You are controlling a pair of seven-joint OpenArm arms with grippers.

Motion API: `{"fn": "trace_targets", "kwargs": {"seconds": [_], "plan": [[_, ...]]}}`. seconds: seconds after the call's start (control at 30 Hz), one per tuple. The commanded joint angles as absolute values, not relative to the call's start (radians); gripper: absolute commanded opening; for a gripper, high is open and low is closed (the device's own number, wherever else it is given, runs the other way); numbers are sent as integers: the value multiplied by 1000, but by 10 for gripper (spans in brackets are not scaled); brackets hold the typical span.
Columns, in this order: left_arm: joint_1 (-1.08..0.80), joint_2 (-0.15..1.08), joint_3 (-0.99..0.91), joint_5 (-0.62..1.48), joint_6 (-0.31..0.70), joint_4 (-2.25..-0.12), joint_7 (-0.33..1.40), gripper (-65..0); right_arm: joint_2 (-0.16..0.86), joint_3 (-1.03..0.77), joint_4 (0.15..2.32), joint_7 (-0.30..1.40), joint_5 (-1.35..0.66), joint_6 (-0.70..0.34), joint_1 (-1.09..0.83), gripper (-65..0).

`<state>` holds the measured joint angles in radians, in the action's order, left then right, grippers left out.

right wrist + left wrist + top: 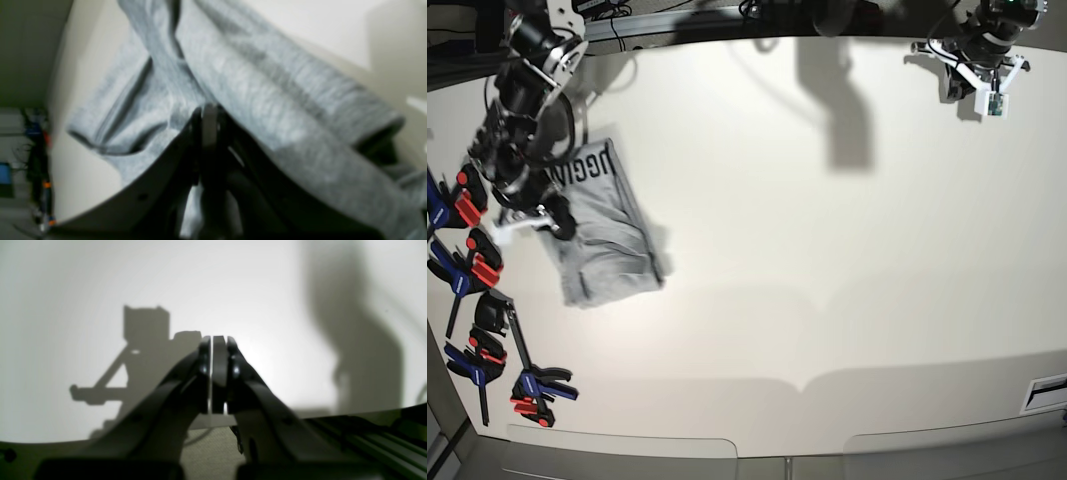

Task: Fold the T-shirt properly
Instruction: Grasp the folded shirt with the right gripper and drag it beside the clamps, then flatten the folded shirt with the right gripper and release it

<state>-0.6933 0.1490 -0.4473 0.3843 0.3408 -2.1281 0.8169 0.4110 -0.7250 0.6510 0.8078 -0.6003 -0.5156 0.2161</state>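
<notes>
The grey T-shirt (607, 245) lies bunched into a small packet at the table's left side, with black lettering (587, 166) showing on its upper fold. My right gripper (558, 222) is at the shirt's left edge, shut on the T-shirt. In the right wrist view the grey cloth (267, 100) drapes over and around the closed right gripper (208, 111). My left gripper (218, 340) is shut with nothing in it, above bare white table. Its arm (979, 55) sits at the far right corner, well away from the shirt.
Several red, blue and black spring clamps (475, 262) are clipped along the table's left edge, with more (532, 390) near the front left. The white table (827, 260) stretches to the right of the shirt. Cables run along the dark back edge (677, 15).
</notes>
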Motion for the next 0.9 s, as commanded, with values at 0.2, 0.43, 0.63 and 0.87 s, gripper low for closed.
{"fn": "trace_targets", "kwargs": {"seconds": [0.2,0.43,0.63,0.87], "plan": [[-701,156,-452,407,356,-2144,803,-650,408,-934,615,910,-634,-446,-6,-650],[-701,156,-452,465,381,-2144,806,-650,408,-956,615,911,-780,-508,-41,-650],[-701,156,-452,465,381,-2144,806,-650,422,-956,663,950,-920,-607,2,-650],[-701,156,-452,465,381,-2144,805,-650,459,-955,837,991,-1045,-668,45,-650]]}}
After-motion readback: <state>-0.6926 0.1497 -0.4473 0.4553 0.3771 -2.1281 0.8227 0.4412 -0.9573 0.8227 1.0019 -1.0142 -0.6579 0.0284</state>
